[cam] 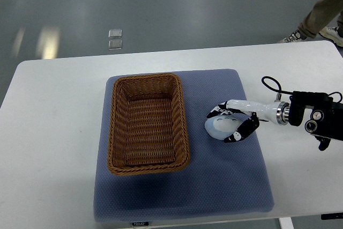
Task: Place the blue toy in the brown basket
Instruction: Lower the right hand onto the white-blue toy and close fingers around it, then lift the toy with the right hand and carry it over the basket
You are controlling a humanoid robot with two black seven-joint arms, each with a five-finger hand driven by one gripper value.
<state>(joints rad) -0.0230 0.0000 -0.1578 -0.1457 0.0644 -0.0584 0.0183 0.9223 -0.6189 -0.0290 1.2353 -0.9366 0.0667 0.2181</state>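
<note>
Pale blue toy point(220, 126) right of brown wicker basket point(148, 123), apart.

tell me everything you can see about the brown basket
The brown basket is a rectangular tray of woven wicker with low, outward-sloping walls and a thick braided rim. It sits upright and empty, its long side running away from the robot, on the left half of a blue mat on the white table. Nothing touches it but the mat. The blue toy, under the right hand, lies to its right, apart from it.

A white table point(53, 132) carries a blue-grey padded mat point(225, 186), which lies flat across the middle of the tabletop.
</note>
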